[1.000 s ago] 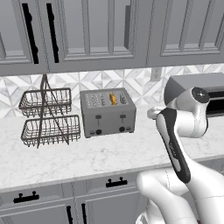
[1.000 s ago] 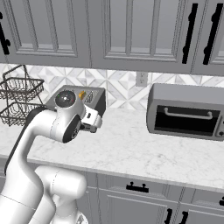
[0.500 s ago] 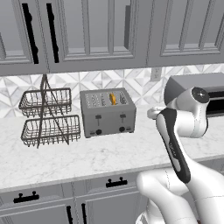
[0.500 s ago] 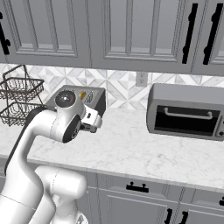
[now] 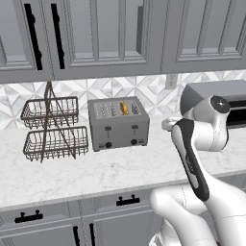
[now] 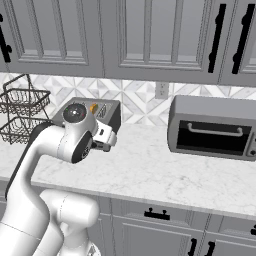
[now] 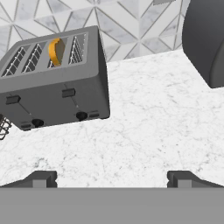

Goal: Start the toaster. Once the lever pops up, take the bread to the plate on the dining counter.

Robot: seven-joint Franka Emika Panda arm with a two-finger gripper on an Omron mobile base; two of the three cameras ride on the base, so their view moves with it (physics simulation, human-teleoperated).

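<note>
The toaster (image 5: 118, 123) is grey metal with two black levers and small dark knobs on its front. The bread (image 5: 124, 107) standing in one slot shows yellow-orange. The worktop (image 5: 110, 168) is white marble with faint grey veins. The backsplash (image 5: 153, 88) carries a grey-and-white diamond tile pattern. The wire basket rack (image 5: 52, 126) is dark grey. The toaster oven (image 6: 214, 127) is dark grey with a black door. The cabinets (image 5: 96, 33) are grey with black handles.
</note>
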